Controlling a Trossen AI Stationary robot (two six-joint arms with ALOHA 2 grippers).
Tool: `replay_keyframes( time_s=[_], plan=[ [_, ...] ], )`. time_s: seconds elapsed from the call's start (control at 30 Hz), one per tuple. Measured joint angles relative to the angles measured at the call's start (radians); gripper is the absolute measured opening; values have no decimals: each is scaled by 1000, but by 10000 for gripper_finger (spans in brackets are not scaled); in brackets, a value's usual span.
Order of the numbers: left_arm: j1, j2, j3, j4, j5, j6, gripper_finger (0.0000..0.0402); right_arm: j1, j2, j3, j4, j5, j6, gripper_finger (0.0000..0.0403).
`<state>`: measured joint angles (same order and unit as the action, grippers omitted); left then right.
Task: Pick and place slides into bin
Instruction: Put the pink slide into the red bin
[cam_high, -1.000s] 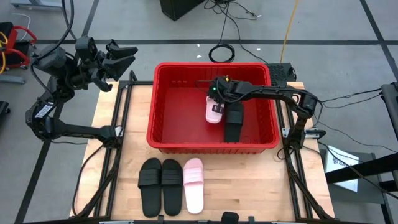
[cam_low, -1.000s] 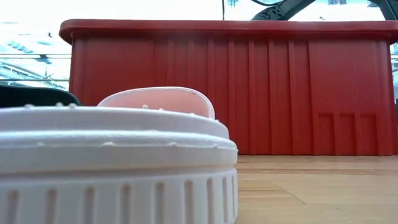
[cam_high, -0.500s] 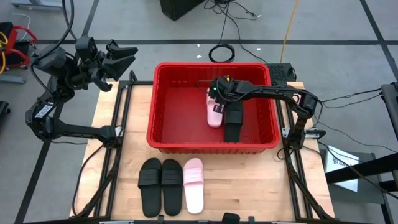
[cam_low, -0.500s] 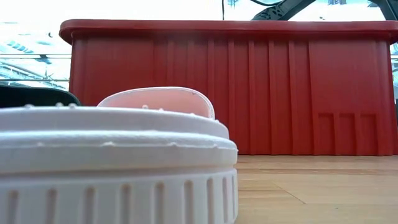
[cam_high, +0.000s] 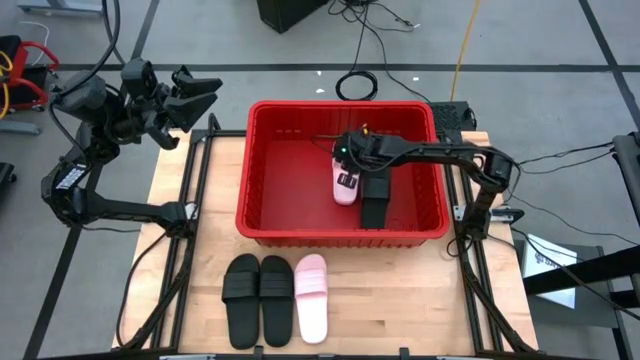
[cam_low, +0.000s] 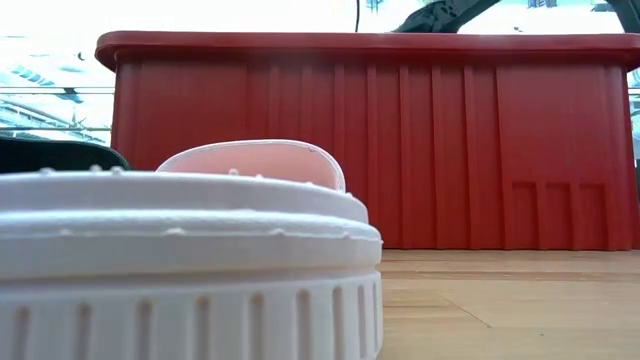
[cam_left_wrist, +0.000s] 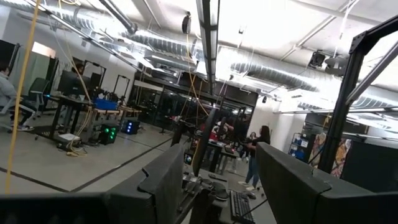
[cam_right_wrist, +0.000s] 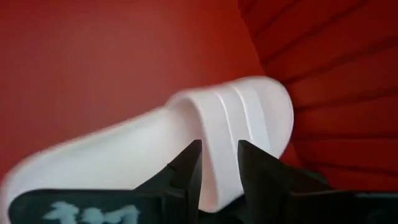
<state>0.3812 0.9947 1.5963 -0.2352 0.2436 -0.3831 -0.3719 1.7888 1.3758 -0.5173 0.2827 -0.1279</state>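
Note:
The red bin (cam_high: 262, 170) stands at the table's far middle. My right gripper (cam_high: 347, 177) reaches down into it and is part open at a light pink slide (cam_high: 345, 190), which lies beside a black slide (cam_high: 375, 195) on the bin floor. Two black slides (cam_high: 259, 298) and another pink slide (cam_high: 312, 297) lie soles down on the table near its front edge. My left gripper (cam_high: 205, 90) is open and empty, raised beyond the table's far left corner. My right gripper comes from above, pointing down, at the pink slide's strap (cam_right_wrist: 249, 118). One finger (cam_right_wrist: 188, 167) stands on the footbed side of the strap's edge and the other (cam_right_wrist: 252, 167) on the strap's outer side. Whether the slide rests on the bin floor cannot be told.
In the low view a white ribbed round thing (cam_low: 180, 270) fills the foreground, with the table's pink slide (cam_low: 250, 160) and the bin's ribbed wall (cam_low: 450, 150) behind it. Bare wood lies right of the three slides. Cables run over the floor beyond the table.
My right gripper has shifted a little toward the table's left and near edges inside the bin. The pink slide has gone with it and now lies more nearly parallel to the black slide.

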Motion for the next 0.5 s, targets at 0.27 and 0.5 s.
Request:
replay_keyframes(
  time_s=[0.27, 0.5],
  plan=[
    [0, 0, 0, -36, 1, 22, 202, 53, -115, 0, 76, 0, 174, 88],
    [0, 0, 0, -38, -1, -20, 202, 88, -196, 0, 351, -30, 469, 86]
  ],
)
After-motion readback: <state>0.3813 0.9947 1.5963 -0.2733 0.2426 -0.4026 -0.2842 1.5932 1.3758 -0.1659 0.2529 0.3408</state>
